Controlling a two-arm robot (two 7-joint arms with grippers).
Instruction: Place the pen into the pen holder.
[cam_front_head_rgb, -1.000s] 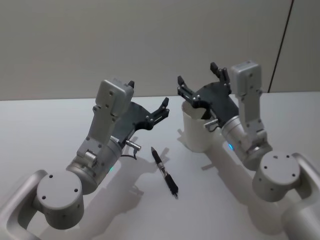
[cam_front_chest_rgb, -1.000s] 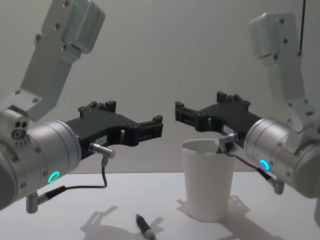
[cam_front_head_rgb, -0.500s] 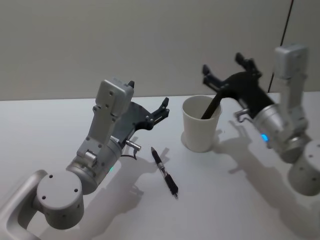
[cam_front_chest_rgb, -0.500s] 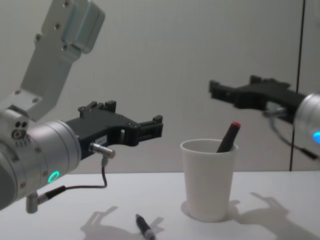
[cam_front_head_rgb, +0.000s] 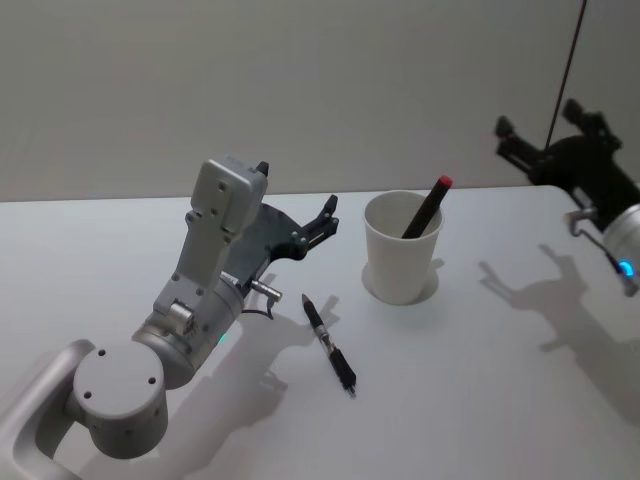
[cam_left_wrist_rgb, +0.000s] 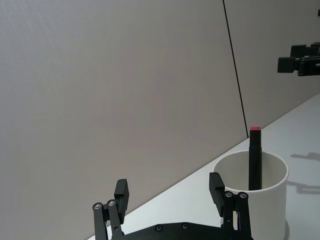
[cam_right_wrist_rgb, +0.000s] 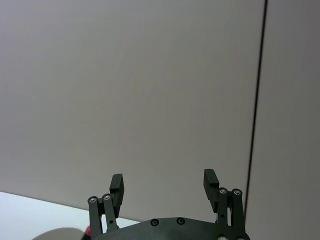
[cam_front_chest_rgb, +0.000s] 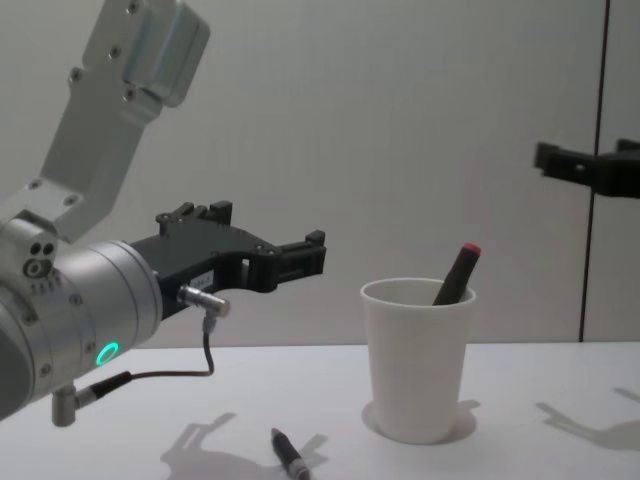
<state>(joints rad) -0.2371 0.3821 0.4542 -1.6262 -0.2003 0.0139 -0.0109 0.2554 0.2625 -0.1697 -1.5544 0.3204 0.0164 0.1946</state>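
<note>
Seems about half done, with a red-capped pen (cam_front_head_rgb: 424, 208) leaning inside the pen holder (cam_front_head_rgb: 400, 262), a black pen (cam_front_head_rgb: 330, 345) lying on the table (cam_front_head_rgb: 480, 380) near-left of it, left gripper (cam_front_head_rgb: 297, 188) spread empty left of the holder, right gripper (cam_front_head_rgb: 540, 117) spread empty far right.

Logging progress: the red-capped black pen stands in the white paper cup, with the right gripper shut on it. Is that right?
No. The red-capped black pen does stand in the white paper cup, but the right gripper is open and clear of it, as the head view shows.
</note>
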